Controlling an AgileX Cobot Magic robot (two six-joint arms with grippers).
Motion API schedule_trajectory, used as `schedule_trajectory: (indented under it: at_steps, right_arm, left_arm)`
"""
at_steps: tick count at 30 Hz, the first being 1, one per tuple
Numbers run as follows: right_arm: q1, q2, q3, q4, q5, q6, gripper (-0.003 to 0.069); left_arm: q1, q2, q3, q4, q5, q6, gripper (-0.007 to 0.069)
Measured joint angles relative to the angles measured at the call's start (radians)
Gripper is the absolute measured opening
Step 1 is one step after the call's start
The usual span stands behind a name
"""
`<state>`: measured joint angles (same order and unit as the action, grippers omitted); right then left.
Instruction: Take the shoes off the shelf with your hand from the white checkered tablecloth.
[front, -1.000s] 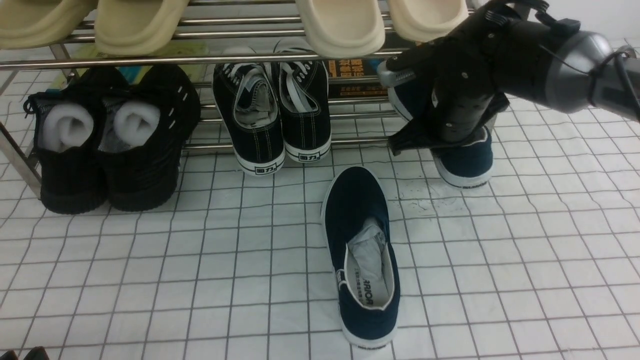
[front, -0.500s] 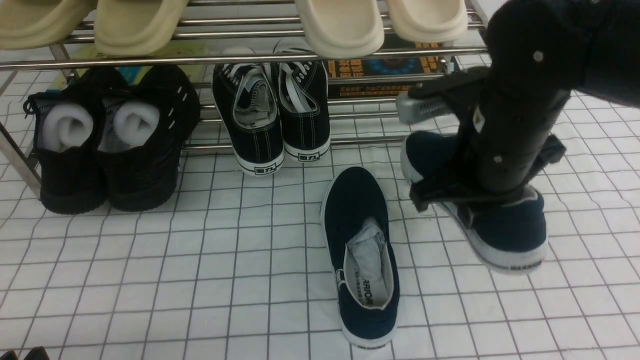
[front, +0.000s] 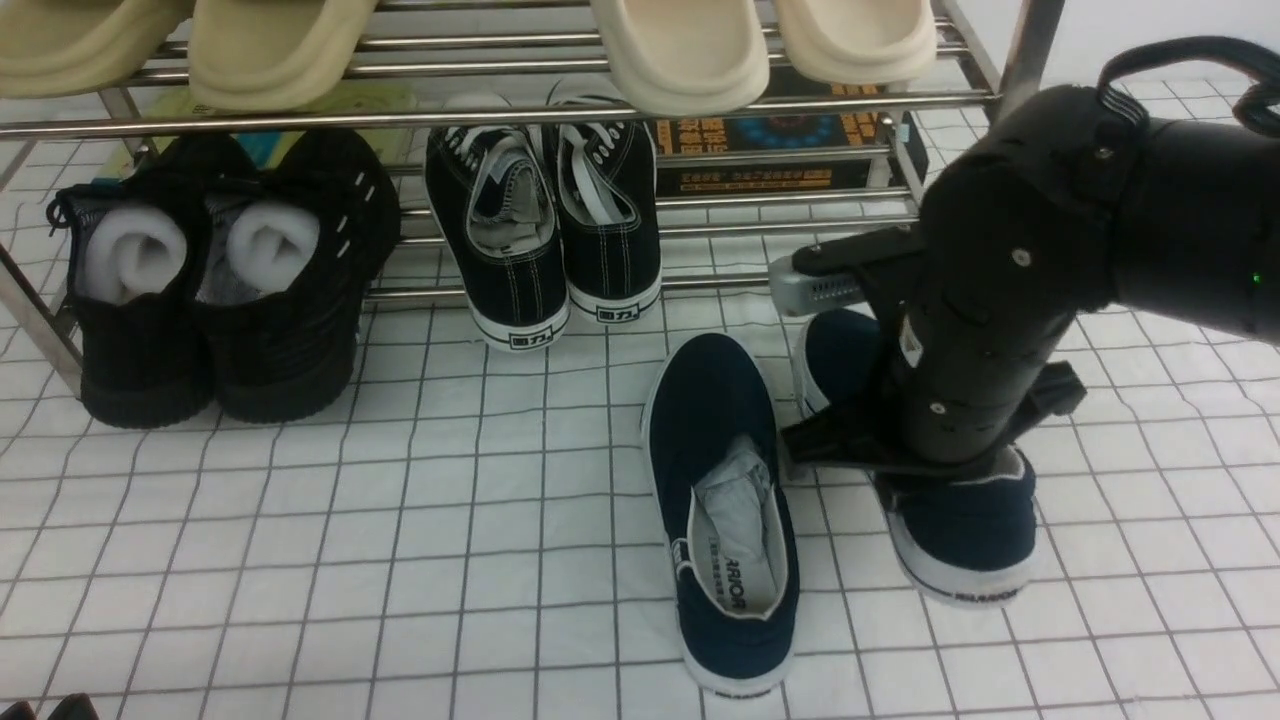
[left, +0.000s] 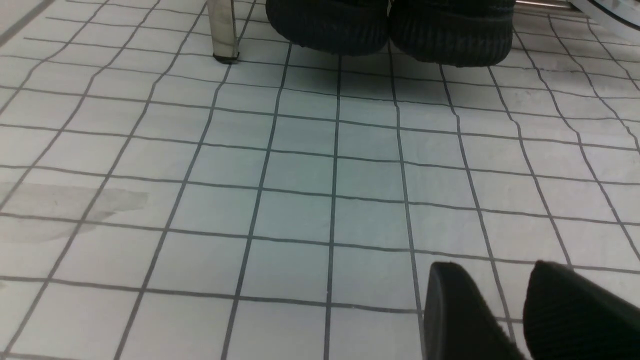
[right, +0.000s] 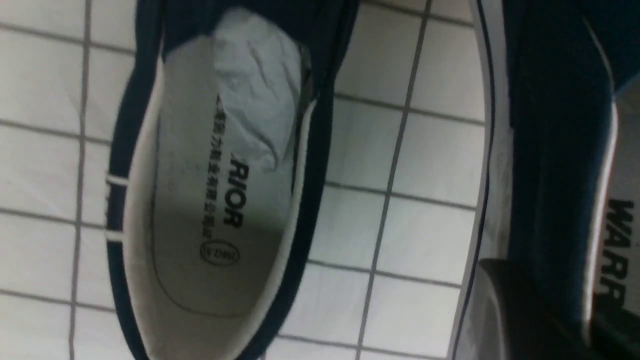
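One navy slip-on shoe (front: 720, 420) lies on the white checkered tablecloth (front: 300, 550) in front of the silver shelf (front: 500, 115), paper stuffing showing; it also shows in the right wrist view (right: 220, 165). My right gripper (front: 940, 470) is shut on the side wall of the second navy shoe (front: 965, 530), just right of the first and still a little above the cloth. In the right wrist view one finger (right: 510, 300) is outside that shoe (right: 550, 150) and the other is inside. My left gripper (left: 492, 300) hangs low over bare cloth, a narrow gap between its fingers, empty.
All-black shoes with foam rolls (front: 210, 300) and black lace-up sneakers (front: 545, 230) sit on the lower tier. Beige slippers (front: 680, 50) lie on the upper tier, a dark box (front: 770, 150) behind. A shelf leg (left: 222, 30) stands ahead of my left gripper.
My right gripper has carried the second navy shoe off the lower tier, toward me, then down and left beside the first shoe. The left arm has not moved.
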<state>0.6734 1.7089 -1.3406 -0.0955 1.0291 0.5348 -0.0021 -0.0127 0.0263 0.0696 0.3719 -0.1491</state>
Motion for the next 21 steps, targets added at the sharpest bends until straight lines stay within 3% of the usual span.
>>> schedule_trajectory:
  at_steps: [7, 17, 21]
  right_arm:
    - [0.0, 0.07, 0.0, 0.001, -0.062, 0.023, 0.0058]
    - [0.0, 0.117, -0.023, 0.034, -0.038, 0.021, 0.0362]
    - [0.0, 0.117, -0.085, 0.039, 0.068, -0.053, 0.0388]
  left_arm:
    - [0.0, 0.0, 0.0, 0.0, 0.0, 0.0, 0.024]
    - [0.0, 0.0, 0.0, 0.0, 0.0, 0.0, 0.024]
    - [0.0, 0.0, 0.0, 0.0, 0.001, 0.0, 0.024]
